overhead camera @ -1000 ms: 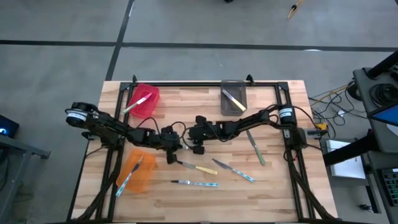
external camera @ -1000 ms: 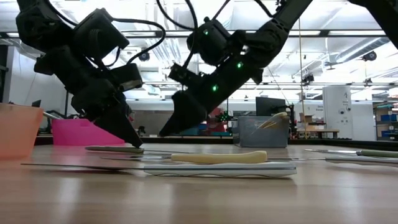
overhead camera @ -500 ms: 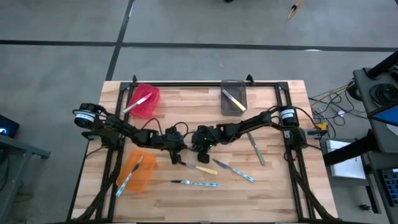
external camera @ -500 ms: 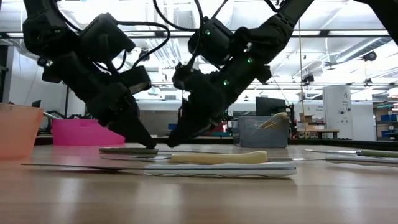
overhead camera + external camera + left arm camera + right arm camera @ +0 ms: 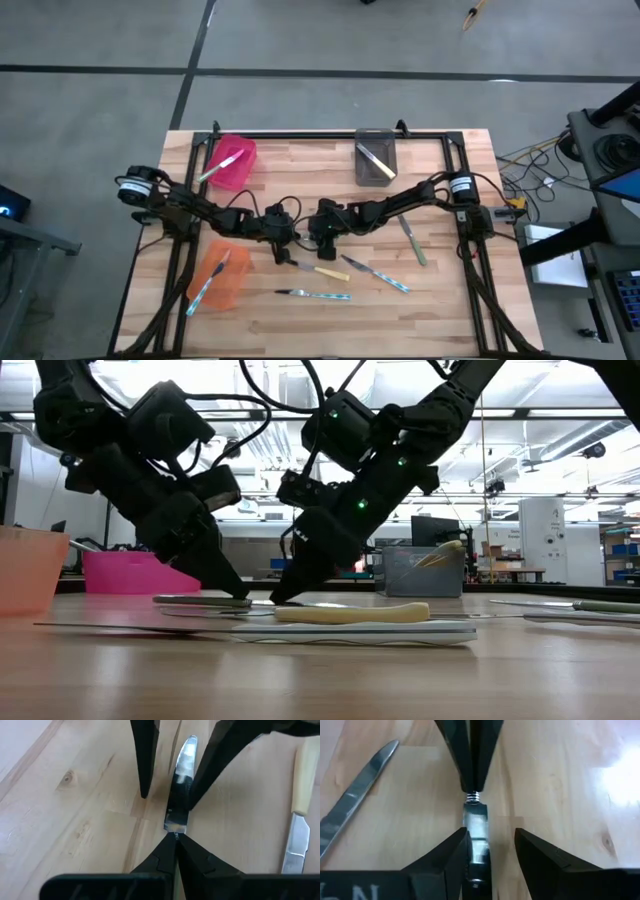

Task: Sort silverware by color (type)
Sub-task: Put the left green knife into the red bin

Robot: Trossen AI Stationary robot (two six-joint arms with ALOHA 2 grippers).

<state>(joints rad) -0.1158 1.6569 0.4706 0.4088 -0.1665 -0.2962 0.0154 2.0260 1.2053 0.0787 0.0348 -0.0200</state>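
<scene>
A silver knife blade (image 5: 181,785) lies flat on the wood between my two grippers; its green handle shows at the left gripper's tips. My left gripper (image 5: 175,836) is shut, with its tips at one end of the blade. My right gripper (image 5: 491,834) is open and low over the table. Its two fingers (image 5: 145,770) stand either side of the blade (image 5: 477,832), facing the left gripper. In the low view both grippers slant down to this knife (image 5: 200,601). My left gripper holds the knife in its shut fingertips, where handle meets blade (image 5: 175,826), slanting down from the table's left. The blade lies flat on the table. My right gripper straddles the blade; one finger (image 5: 200,785) is close against its edge, and I cannot tell whether it touches.
A yellow-handled knife (image 5: 325,271) lies just nearer, with two blue-handled ones (image 5: 325,295) (image 5: 385,278) and a green one (image 5: 412,243). A pink bin (image 5: 235,163), a grey bin (image 5: 375,158) and an orange bin (image 5: 220,275) hold knives.
My right gripper has come down toward the table, tipping steeper, until its fingers stand around the blade.
</scene>
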